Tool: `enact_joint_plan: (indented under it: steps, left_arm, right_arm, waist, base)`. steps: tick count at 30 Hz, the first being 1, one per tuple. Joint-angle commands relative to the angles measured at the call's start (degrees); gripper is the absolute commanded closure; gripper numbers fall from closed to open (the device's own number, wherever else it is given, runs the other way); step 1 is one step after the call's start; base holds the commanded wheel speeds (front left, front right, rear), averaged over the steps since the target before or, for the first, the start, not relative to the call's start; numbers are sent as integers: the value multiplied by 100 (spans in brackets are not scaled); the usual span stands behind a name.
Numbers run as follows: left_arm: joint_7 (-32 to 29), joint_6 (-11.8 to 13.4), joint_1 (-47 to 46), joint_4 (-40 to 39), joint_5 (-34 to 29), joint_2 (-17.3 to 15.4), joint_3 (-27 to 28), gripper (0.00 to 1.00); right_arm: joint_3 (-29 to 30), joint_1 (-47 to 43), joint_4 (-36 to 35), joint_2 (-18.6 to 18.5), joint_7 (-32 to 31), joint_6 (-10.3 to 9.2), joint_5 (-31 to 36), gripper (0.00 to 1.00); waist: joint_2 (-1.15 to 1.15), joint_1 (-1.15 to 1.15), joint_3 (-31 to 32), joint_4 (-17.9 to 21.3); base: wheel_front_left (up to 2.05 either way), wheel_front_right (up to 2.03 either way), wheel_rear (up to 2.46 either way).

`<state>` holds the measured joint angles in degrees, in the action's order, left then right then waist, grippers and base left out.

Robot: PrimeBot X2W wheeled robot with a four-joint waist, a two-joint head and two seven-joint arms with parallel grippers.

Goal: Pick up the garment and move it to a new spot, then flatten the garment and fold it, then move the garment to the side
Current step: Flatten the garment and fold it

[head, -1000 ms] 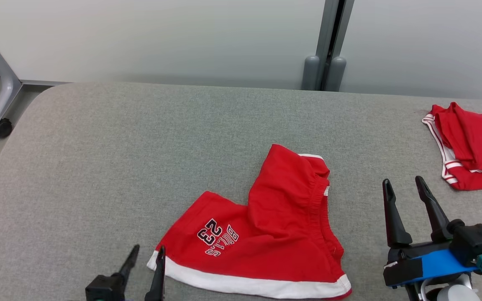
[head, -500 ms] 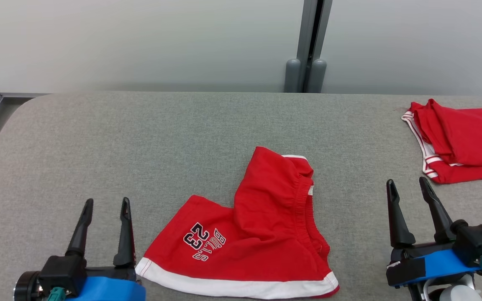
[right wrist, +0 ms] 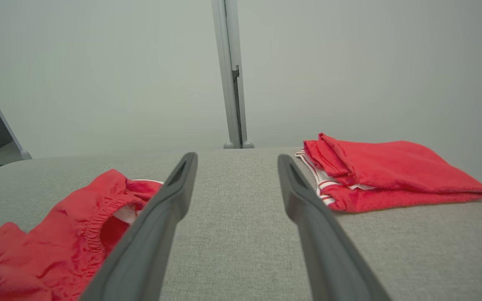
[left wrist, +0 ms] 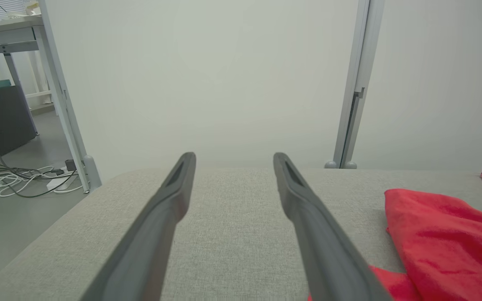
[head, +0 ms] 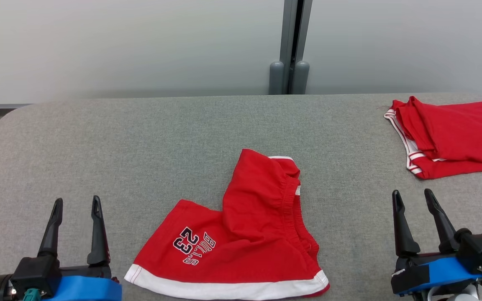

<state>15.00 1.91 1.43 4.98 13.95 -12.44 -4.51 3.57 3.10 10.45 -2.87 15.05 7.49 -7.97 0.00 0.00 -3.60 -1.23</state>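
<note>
The garment (head: 241, 234) is a pair of red shorts with a white hem and a "BULLS 23" print. It lies rumpled on the grey table (head: 140, 138), the waistband uncovered at the right. My left gripper (head: 75, 204) stands open to its left, empty and apart from it. My right gripper (head: 413, 196) stands open to its right, also empty. The left wrist view has the shorts (left wrist: 442, 238) at the right of the open fingers (left wrist: 174, 196). The right wrist view has them (right wrist: 61, 246) at the lower left.
A second red garment (head: 446, 136) with white trim lies folded at the table's back right, also in the right wrist view (right wrist: 387, 173). A grey post (head: 289, 46) stands behind the table against the pale wall. Cables lie on the floor (left wrist: 19, 175) off the left edge.
My left gripper has risen from beside the shorts' hem corner, opened wide and drawn away to the left. The head camera has shifted, so the whole scene slid leftward. The right gripper stays open.
</note>
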Motion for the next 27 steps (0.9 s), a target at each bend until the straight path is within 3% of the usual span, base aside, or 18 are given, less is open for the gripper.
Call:
enact_joint_plan:
  steps: [1,5,12,19,27]
  left_arm:
    - [23,-67,83,49,-89,55,88,0]
    - [24,-196,56,89,-217,180,218,0]
    - [23,-363,-62,136,-408,383,378,0]
    - [23,-542,-190,221,-558,578,450,0]
    - [22,-634,-214,302,-637,711,501,0]
  right_arm:
    - [11,-63,58,-5,16,0,-8,0]
    - [-151,112,215,-16,16,0,55,0]
    - [-953,985,738,-228,-98,0,109,0]
    - [-1629,1989,1701,-362,-512,0,11,0]
    - [-2089,2452,2807,-523,-842,0,-144,0]
  waist:
    - [0,0,1,-2]
    - [0,0,-16,-63]
    - [0,0,-70,-254]
    - [0,0,-161,-604]
    - [0,0,-224,-912]
  base:
    - [0,0,0]
    - [0,0,0]
    - [0,0,0]
    - [0,0,0]
    - [0,0,0]
